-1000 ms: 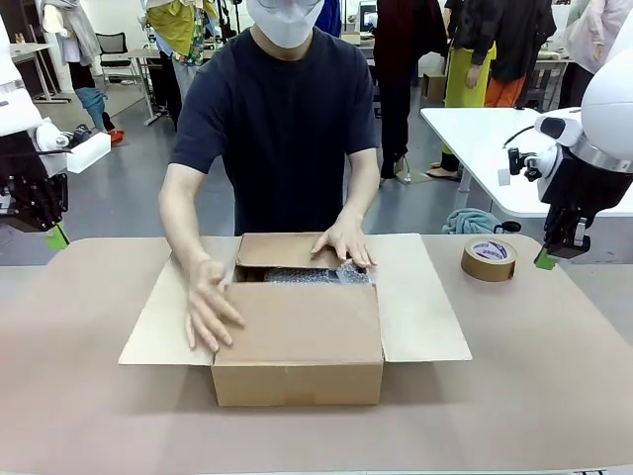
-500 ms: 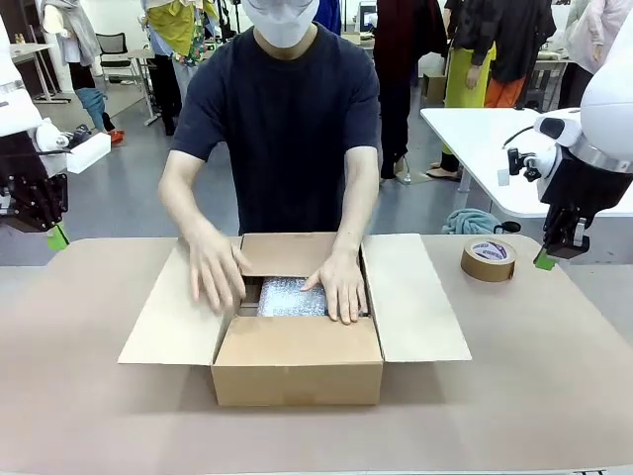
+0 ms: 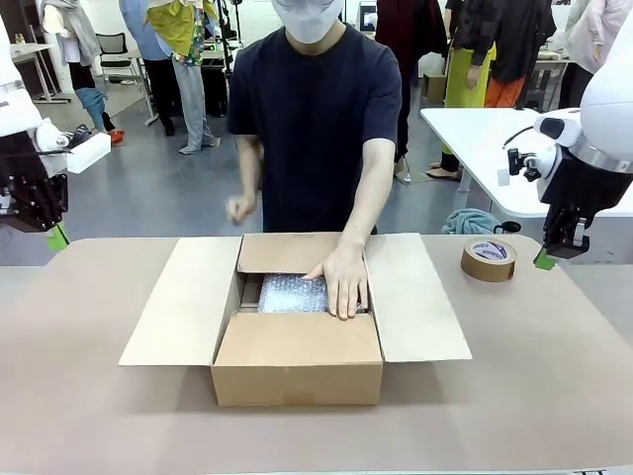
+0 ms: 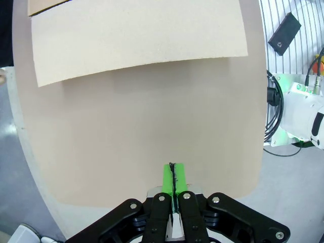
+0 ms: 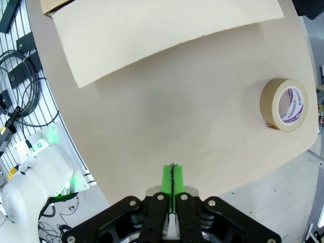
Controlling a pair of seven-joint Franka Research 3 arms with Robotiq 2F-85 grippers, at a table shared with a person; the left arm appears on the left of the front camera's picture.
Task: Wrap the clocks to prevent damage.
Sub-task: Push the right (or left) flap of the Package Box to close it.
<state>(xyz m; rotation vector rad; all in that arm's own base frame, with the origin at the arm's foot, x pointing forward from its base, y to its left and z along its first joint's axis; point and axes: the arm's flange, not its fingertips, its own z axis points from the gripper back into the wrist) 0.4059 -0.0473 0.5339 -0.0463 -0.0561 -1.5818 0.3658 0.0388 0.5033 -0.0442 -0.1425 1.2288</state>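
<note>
An open cardboard box (image 3: 297,356) sits mid-table with its flaps spread. Inside lies a bubble-wrapped bundle (image 3: 290,294); the clocks themselves are hidden under the wrap. The person presses one hand (image 3: 343,282) on the bundle, the other hand (image 3: 238,208) raised off the table. My left gripper (image 3: 57,237) hangs shut at the far left, above the table's edge, pads together (image 4: 173,179). My right gripper (image 3: 545,259) hangs shut at the far right (image 5: 172,181), near the tape roll. Both hold nothing.
A roll of brown packing tape (image 3: 489,258) lies on the table right of the box (image 5: 283,104). The box's side flaps (image 4: 136,35) (image 5: 162,30) lie flat outward. A white table (image 3: 495,148) stands behind at right.
The person's hand on the picture's left has lifted off the box and pulled back beside the waist; the other stays pressed on the bundle. Both arms are still.
</note>
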